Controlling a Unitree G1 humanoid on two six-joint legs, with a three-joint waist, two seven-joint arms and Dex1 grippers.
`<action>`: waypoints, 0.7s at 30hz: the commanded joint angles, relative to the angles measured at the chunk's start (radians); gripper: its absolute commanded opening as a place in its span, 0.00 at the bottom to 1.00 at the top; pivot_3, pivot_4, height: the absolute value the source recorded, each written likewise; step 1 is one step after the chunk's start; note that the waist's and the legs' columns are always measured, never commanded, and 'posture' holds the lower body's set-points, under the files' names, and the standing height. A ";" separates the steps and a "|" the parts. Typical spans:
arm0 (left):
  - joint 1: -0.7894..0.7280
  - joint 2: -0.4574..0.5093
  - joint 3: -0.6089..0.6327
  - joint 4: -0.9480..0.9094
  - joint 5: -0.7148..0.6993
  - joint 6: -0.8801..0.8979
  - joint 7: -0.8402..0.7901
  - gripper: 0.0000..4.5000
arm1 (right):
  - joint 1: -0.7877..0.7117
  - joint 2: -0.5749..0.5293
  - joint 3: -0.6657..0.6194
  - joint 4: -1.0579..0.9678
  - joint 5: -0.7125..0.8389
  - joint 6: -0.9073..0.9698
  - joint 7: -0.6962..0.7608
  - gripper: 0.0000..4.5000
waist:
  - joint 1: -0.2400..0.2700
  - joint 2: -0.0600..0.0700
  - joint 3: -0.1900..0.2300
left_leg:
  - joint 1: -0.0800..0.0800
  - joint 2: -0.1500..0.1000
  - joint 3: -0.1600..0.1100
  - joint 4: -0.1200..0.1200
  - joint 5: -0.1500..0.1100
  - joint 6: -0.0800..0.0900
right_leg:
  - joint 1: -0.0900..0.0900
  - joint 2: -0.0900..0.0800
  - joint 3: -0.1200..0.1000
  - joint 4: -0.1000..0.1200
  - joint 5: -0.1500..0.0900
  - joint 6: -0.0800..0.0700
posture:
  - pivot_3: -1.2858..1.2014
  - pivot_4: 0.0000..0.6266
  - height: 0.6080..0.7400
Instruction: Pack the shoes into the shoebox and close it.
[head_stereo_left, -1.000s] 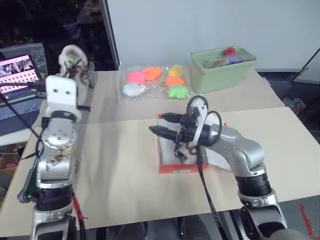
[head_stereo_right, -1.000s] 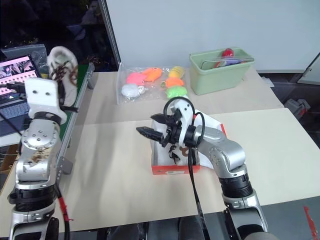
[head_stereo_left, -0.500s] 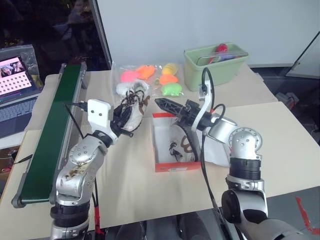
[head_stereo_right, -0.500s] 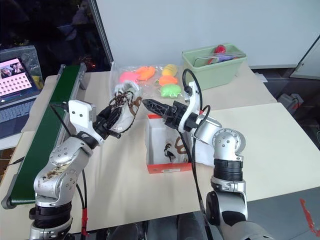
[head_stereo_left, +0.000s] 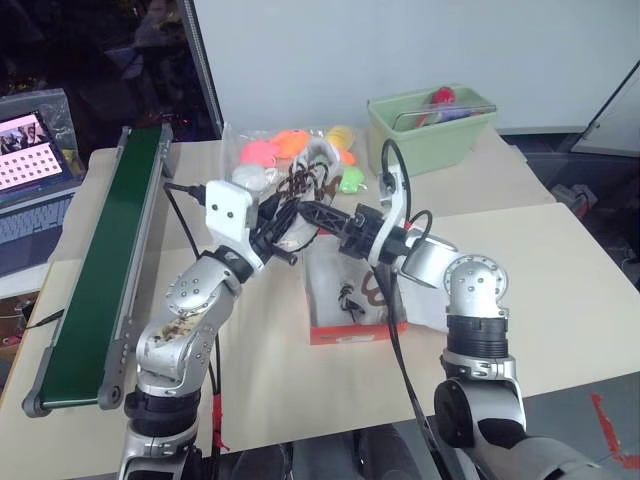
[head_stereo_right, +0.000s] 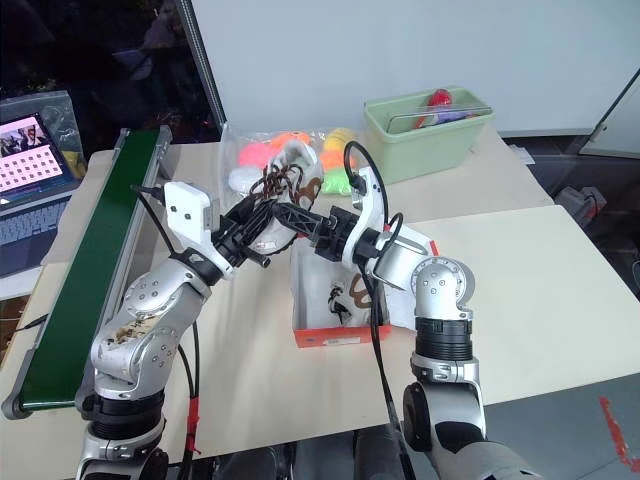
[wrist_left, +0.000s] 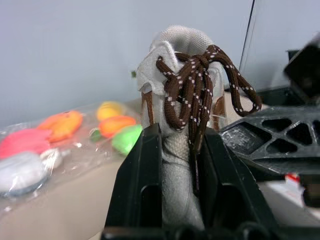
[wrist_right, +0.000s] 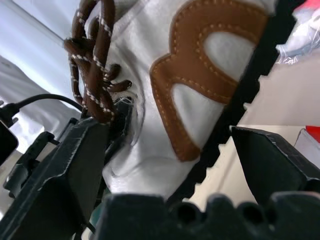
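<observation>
Right now the whole thing turns on a shoe held in mid-air: the left end effector (wrist_left: 181, 165) is clamped on a cream low sneaker with dark brown laces (head_stereo_left: 305, 195), held above the table (head_stereo_left: 560, 290) just behind the far end of the red-orange cardboard shoebox (head_stereo_left: 355, 333). From the left wrist view the sneaker stands roughly along the black fingers (wrist_left: 141, 185), laces up top.

Both arms meet at that shoe, but the left one has it. The right end effector (head_stereo_left: 318, 212) reaches across from the box side with its jaws spread wide on either side of the sneaker's flank, where a tan patch shows; I cannot tell whether its fingers (wrist_right: 65, 165) actually touch the shoe, and they do not look closed on it.

Down in the box, the other cream sneaker (head_stereo_left: 362, 297) already lies on the white interior, long axis along the box. The lid is open, lying off on the box's right. My reading is that the held shoe needs to come toward the robot and down, turned lengthwise, to sit beside its mate.
</observation>
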 joint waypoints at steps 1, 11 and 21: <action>-0.014 -0.004 -0.023 -0.057 -0.019 -0.002 -0.016 0.20 | -0.059 0.027 -0.051 0.014 0.059 -0.008 -0.031 0.94 | 0.002 0.000 0.000 | 0.000 0.000 0.000 0.000 0.000 0.000 | 0.000 0.000 0.000 0.000 0.000 0.000 | 0.52 0.24 1.00; -0.012 -0.006 -0.015 -0.048 -0.017 0.002 -0.013 0.20 | -0.076 0.051 -0.088 0.017 0.084 -0.016 -0.075 0.24 | 0.001 0.000 0.000 | 0.000 0.000 0.000 0.000 0.000 0.000 | 0.000 0.000 0.000 0.000 0.000 0.000 | 0.52 0.24 1.00; -0.008 0.005 -0.013 -0.054 -0.024 0.031 -0.019 0.20 | -0.076 0.049 -0.047 -0.028 0.073 -0.018 -0.087 0.07 | 0.001 0.000 0.000 | 0.000 0.000 0.000 0.001 0.000 0.000 | 0.000 0.000 0.000 0.000 0.000 0.000 | 0.52 0.24 1.00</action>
